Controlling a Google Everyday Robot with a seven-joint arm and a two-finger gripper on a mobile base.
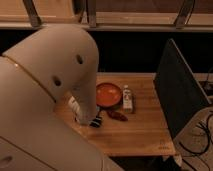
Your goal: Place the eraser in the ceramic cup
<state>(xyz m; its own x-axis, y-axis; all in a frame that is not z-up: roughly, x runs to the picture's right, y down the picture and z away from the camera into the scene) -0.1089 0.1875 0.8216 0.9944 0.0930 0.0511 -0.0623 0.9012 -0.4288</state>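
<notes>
A wide, shallow orange-red bowl point(107, 94) sits on the light wooden table point(137, 134). A small white bottle point(128, 98) lies just beside the bowl on its right, and a little dark red thing point(117, 114) lies near them. A big flat dark board point(177, 90) stands at the table's right side.

Dim warm light (gripper point(90, 119) shadowed under arm point(60, 75), at tabletop point(142, 127)).
</notes>
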